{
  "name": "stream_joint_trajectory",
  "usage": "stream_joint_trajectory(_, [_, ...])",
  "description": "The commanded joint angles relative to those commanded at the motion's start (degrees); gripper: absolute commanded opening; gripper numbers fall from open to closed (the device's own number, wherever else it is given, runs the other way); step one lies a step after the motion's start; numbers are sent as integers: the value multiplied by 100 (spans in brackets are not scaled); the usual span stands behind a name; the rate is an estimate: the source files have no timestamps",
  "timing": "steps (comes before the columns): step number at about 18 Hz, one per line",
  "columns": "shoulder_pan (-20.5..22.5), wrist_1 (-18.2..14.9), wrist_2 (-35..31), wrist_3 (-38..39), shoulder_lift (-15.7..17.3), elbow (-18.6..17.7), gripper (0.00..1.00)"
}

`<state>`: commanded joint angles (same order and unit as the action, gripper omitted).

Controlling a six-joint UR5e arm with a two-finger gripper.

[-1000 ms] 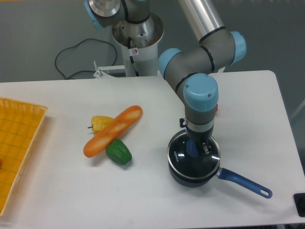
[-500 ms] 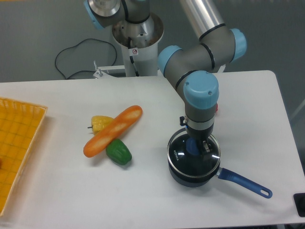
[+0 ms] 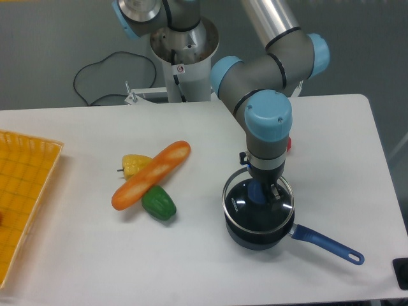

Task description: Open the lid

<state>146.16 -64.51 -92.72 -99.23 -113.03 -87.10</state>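
Note:
A dark blue saucepan (image 3: 255,236) with a long blue handle (image 3: 328,246) stands on the white table at the front right. The round glass lid (image 3: 245,210) with its thin metal rim hangs slightly above the pan's rim, a little tilted. My gripper (image 3: 260,192) comes straight down from above and is shut on the lid's blue knob (image 3: 256,192). The arm's wrist hides the back of the lid.
Left of the pan lie an orange carrot-like vegetable (image 3: 152,174), a yellow pepper (image 3: 134,164) and a green pepper (image 3: 159,203). A yellow basket (image 3: 22,191) sits at the left edge. A black cable (image 3: 95,76) trails behind the table. A dark object (image 3: 401,273) shows at the bottom right corner.
The gripper has risen a little with the lid's knob in it. The lid has come up off the saucepan's rim and shifted slightly upward and left.

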Motion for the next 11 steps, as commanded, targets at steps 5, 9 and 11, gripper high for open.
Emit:
stream_joint_trajectory(5, [0,-9,0,26,17,0,51])
stream_joint_trajectory(9, [0,-17,0,26,26,-9,51])
stream_joint_trajectory(11, [9,-26,0,26,53,-26,51])
